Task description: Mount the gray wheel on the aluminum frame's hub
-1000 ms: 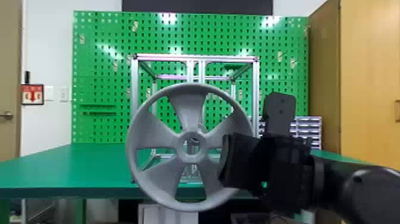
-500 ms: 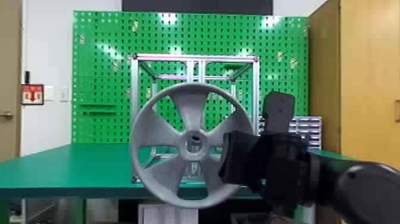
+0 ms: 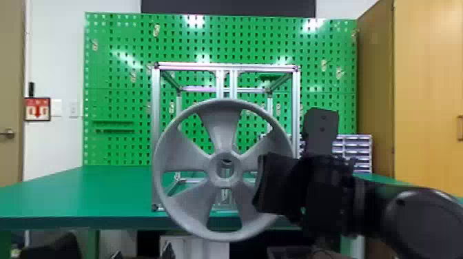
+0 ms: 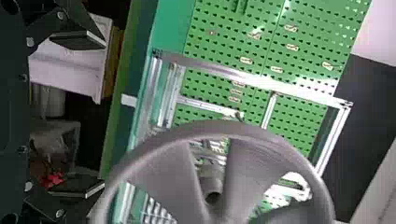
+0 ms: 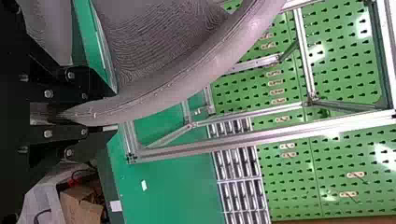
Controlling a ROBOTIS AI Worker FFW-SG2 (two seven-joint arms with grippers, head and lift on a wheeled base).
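Gray wheel: I have the round gray plastic wheel (image 3: 223, 127) up in front of the aluminum frame, at the lower middle of the head view, overlapping the frame's lower part. I cannot tell whether the two touch.
Right claw: my black right gripper (image 3: 267, 186) is clamped on the wheel's rim, on the wheel's right side.
Left claw: my black left gripper (image 3: 142, 254) is at the bottom edge of the head view, left of the middle, its two fingers spread with a gap between them.
Wheel's direction: it stands upright, its broad face toward my head camera. Being round, it gives me its axis by the hub bore, which runs roughly level, front to back, toward the frame.
Frame: the silver, box-shaped aluminum frame (image 3: 156, 137) stands upright on the green tabletop (image 3: 86, 193), before the green perforated pegboard (image 3: 113, 75).
Small-parts drawers: the pale gray cabinet (image 3: 355, 148) of stacked little drawers is behind, to the right of the frame; I cannot tell what they hold.
Cardboard box: one brown cardboard box (image 5: 81, 205) shows in my right wrist view, beyond the tabletop's edge; its contents are unclear to me.
Count: one wheel with five broad spokes, one frame, one drawer cabinet, one pegboard, two grippers.
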